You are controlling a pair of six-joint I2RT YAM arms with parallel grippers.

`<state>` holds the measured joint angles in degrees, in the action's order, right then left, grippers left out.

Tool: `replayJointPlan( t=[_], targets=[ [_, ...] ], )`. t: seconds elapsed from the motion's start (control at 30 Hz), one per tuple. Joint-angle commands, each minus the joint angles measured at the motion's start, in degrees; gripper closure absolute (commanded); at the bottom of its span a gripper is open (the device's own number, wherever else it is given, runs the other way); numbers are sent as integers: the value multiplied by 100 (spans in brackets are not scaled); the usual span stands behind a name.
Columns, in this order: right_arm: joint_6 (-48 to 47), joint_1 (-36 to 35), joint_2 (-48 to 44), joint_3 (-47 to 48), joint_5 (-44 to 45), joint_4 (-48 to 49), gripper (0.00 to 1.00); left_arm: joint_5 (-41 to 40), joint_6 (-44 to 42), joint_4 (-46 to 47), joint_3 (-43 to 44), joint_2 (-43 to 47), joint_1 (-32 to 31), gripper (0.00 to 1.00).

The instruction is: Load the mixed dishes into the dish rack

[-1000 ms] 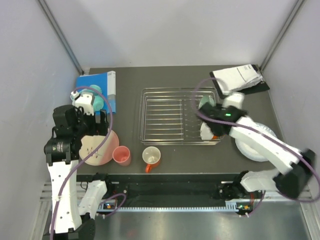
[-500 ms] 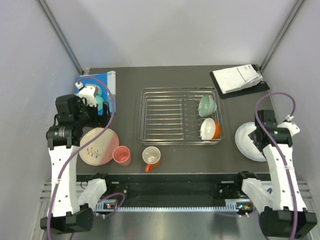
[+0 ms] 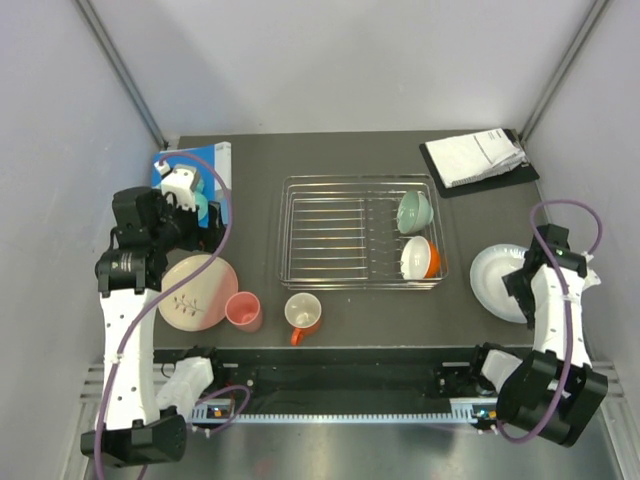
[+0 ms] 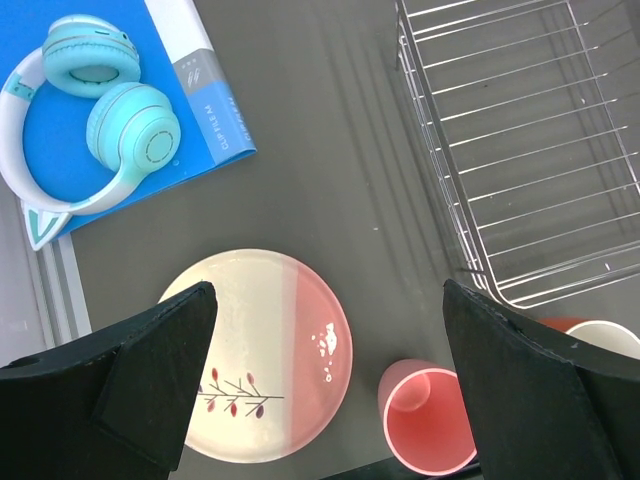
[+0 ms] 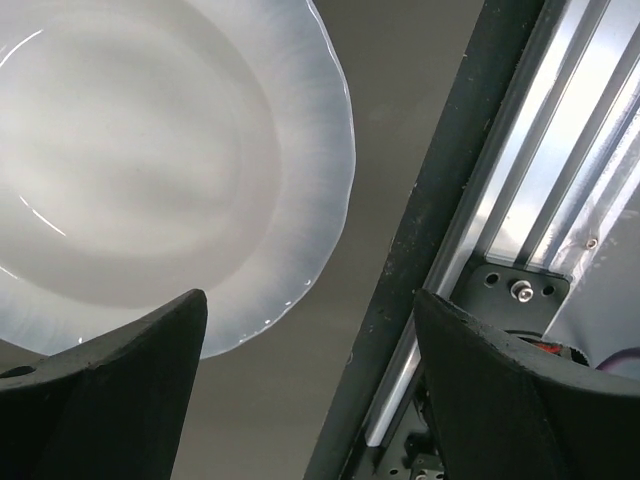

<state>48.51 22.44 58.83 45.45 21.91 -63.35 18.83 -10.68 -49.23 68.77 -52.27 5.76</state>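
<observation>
Top: mint-green bowl [image 3: 414,211] and orange white-lined bowl [image 3: 418,258] sit in dish rack [image 3: 330,232].

Left wrist: left gripper [image 4: 327,290] fingers wide apart, empty. Plate [image 4: 262,350] flat between them. Pink cup [image 4: 430,420] beside right-hand finger, could be knocked on descent.

Right wrist: right gripper [image 5: 310,300] fingers apart, empty. White shallow bowl [image 5: 170,170] beyond left-hand finger. Table edge [image 5: 420,230] close, so a shove could push bowl off.

Right hand [image 5: 308,305] withdrew from dish rack [image 3: 350,236] to white shallow bowl [image 3: 492,281].

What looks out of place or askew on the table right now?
Nothing is spilled or broken. Teal headphones lie on the blue book at far left; neither is a dish. The white papers sit skewed at the far right corner. The mint-green bowl and orange bowl lean on edge in the dish rack, which looks intended.
</observation>
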Motion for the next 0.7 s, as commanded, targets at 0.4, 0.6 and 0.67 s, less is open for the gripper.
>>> replayJointPlan(
  t=[0.4,0.6,0.67],
  targets=[
    [562,121,24,-598,164,859,10,24,-242,-165,769,244,-22,1],
    [791,121,111,-985,331,1404,9,-187,-444,-368,892,428,-14,1],
    [888,121,111,-1151,340,1589,9,-195,-470,-429,901,446,-22,1]
  ],
)
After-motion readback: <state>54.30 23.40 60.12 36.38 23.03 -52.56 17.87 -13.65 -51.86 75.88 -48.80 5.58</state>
